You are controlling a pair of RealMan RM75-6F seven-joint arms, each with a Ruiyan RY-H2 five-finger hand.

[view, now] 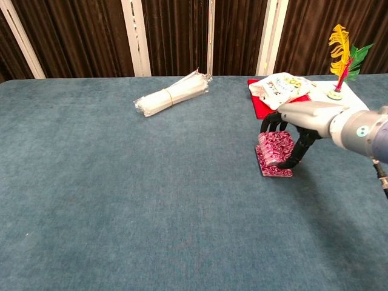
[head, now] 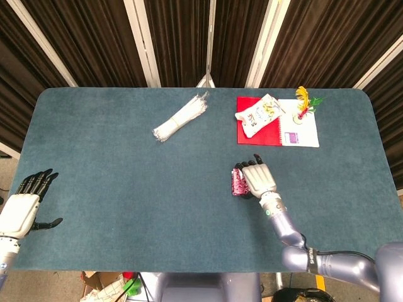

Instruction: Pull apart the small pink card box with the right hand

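Note:
The small pink patterned card box (view: 274, 153) is in two parts on the blue table right of centre. My right hand (view: 297, 124) grips its upper part (view: 276, 146) from the right and holds it lifted and tilted. The lower part (view: 270, 168) lies flat on the cloth beneath. From the head view the box (head: 237, 182) shows just left of my right hand (head: 257, 178). My left hand (head: 26, 202) hangs off the table's left edge, its fingers apart and holding nothing.
A bundle of clear plastic-wrapped sticks (head: 181, 117) lies at the back centre. A red notebook (head: 258, 129) with a snack packet (head: 259, 113) sits at the back right, beside a white card (head: 300, 132) and a feather ornament (view: 341, 51).

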